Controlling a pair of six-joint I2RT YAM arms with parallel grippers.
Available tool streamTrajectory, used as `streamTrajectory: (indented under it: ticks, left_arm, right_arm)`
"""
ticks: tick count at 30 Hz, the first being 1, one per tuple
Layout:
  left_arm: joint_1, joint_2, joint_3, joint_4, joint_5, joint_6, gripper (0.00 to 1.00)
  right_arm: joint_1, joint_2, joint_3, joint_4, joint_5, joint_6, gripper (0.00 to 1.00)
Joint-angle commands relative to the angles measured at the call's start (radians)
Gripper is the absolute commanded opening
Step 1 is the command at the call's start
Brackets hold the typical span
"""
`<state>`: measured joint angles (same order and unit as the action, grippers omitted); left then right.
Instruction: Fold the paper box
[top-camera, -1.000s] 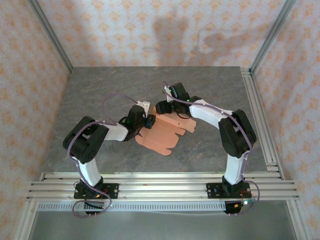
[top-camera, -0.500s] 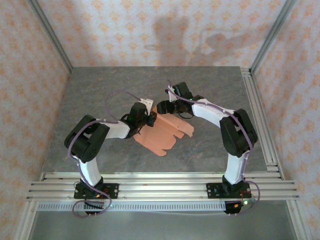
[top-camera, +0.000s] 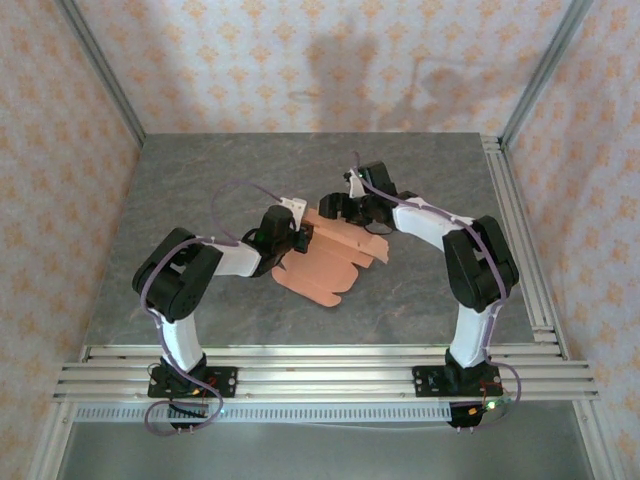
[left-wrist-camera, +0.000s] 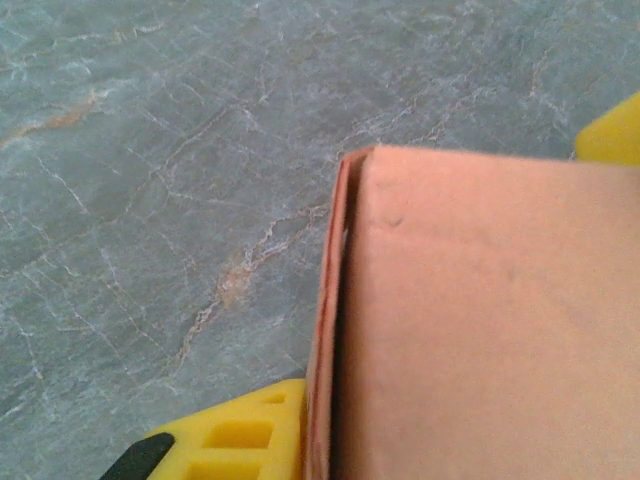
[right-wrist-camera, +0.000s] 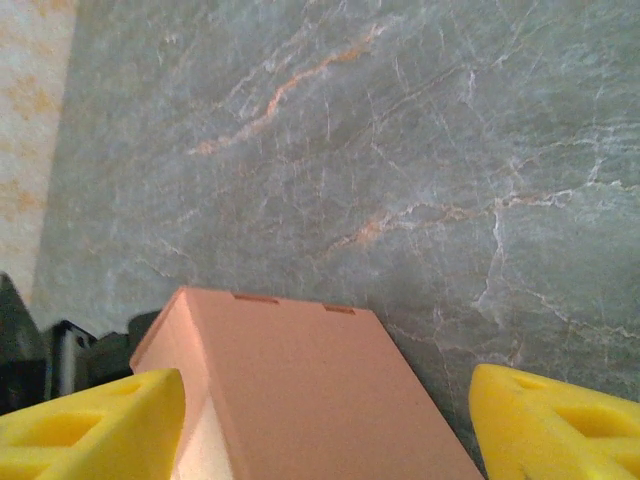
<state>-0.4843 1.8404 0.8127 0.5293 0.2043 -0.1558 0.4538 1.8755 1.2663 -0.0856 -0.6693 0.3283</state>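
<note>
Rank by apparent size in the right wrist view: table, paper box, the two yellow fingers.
1. table, largest.
2. paper box.
3. The two yellow fingers: alike, so tied. Both are nearest the camera and cropped, so their true size is unsure.

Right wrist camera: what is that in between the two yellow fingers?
The orange paper box. In the right wrist view its folded panel pokes up between the open right hand's fingers, close to one finger, with grey table showing before the other.
</note>
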Motion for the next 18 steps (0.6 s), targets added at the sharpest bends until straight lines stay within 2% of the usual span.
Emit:
streamTrajectory:
  ticks: [1,9,14,16,18]
  left_arm:
    - [0.001,0.021,-0.009,-0.002,-0.015,0.01,0.16]
    - [0.0,0.026,-0.008,-0.006,-0.015,0.0,0.14]
    - [0.001,0.034,0.003,-0.016,-0.02,-0.014,0.08]
    - [0.0,0.036,0.003,-0.014,-0.024,-0.016,0.0]
    - [0.0,0.033,0.006,-0.014,-0.025,-0.017,0.0]
  right_arm:
    - [-0.004,0.02,-0.009,0.074,-0.037,0.068,0.75]
    - [-0.004,0.074,0.016,0.062,-0.065,0.07,0.74]
    - [-0.002,0.075,0.0,0.088,-0.103,0.099,0.72]
    - [-0.003,0.068,-0.01,0.103,-0.115,0.109,0.71]
    - [-0.003,0.059,-0.019,0.111,-0.117,0.115,0.71]
